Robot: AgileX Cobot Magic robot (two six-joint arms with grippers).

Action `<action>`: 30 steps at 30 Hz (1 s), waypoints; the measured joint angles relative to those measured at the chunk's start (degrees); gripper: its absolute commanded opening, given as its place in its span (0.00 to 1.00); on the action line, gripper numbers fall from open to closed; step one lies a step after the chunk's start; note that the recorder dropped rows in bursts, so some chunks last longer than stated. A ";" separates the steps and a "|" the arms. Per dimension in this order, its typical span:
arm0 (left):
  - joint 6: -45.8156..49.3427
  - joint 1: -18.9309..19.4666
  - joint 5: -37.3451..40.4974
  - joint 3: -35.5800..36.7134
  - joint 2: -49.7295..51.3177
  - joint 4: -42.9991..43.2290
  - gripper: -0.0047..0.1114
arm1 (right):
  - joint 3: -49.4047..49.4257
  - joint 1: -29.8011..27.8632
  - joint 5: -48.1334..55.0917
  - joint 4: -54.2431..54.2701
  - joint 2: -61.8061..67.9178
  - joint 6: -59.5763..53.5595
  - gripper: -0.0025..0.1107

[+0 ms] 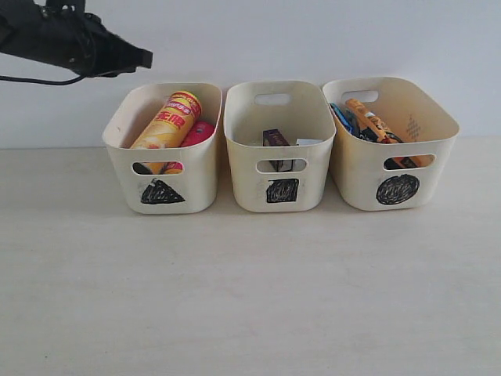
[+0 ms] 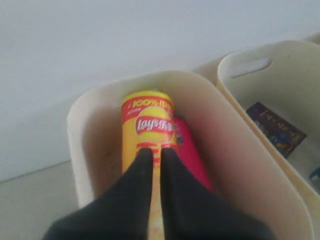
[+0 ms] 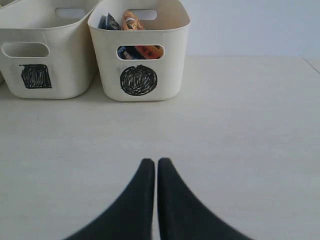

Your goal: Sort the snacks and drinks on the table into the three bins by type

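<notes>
The worktop [image 1: 250,298] lies bare in every view, with no snack or drink left on it as far as the pictures show. At its back edge the three bins stand in a row. These are the triangle bin [image 1: 200,176] on the left, the square bin [image 1: 243,180] in the middle and the circle bin [image 1: 352,180] on the right, each just beside the next.

The left arm [image 1: 70,39] hangs high, above and to the left of the triangle bin. Its jaws are pressed together and hold nothing, and its wrist view looks down past them into that bin. The right arm's jaws are likewise closed and empty, low over the bare worktop in front of the circle bin.

The yellow chip tube [image 1: 168,121] leans inside the triangle bin with the pink chip tube [image 1: 200,131] beside it. The orange bag [image 1: 368,117] and the blue bag [image 1: 342,119] sit crumpled together in the circle bin. The purple carton [image 1: 275,139] and the white carton [image 1: 307,142] rest in the square bin.

Each type has its own bin, so the sorting looks finished. At most, the arms still have to pull clear.
</notes>
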 measured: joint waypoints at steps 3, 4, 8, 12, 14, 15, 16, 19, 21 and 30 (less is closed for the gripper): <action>-2.87 0.34 0.28 4.18 -3.73 5.26 0.08 | 0.00 0.00 0.00 0.00 0.00 0.00 0.02; -3.91 0.34 0.40 5.20 -4.88 7.03 0.08 | 0.00 0.00 0.00 0.00 0.00 0.00 0.02; -8.32 0.34 1.02 9.72 -10.77 13.22 0.08 | 0.00 0.00 0.00 0.00 0.00 0.00 0.02; -12.04 0.34 4.02 12.59 -15.56 19.69 0.08 | 0.00 0.00 0.00 0.00 0.00 0.00 0.02; -13.85 0.34 7.83 13.16 -17.53 22.86 0.08 | 0.00 0.00 0.00 0.00 0.00 0.00 0.02; -14.23 0.34 10.18 13.19 -18.27 24.02 0.08 | 0.00 0.00 0.00 0.00 0.00 0.00 0.02; -14.58 0.34 12.22 13.29 -19.15 24.62 0.08 | 0.00 0.00 0.00 0.00 0.00 0.00 0.02; -16.14 0.34 17.82 14.13 -22.07 25.58 0.08 | 0.00 0.00 0.00 0.00 0.00 0.00 0.02; -17.34 0.34 19.84 15.39 -24.71 25.85 0.08 | 0.00 0.00 0.00 0.00 0.00 0.00 0.02; -19.93 0.34 20.53 28.25 -40.08 26.10 0.08 | 0.00 0.00 0.00 0.00 0.00 0.00 0.02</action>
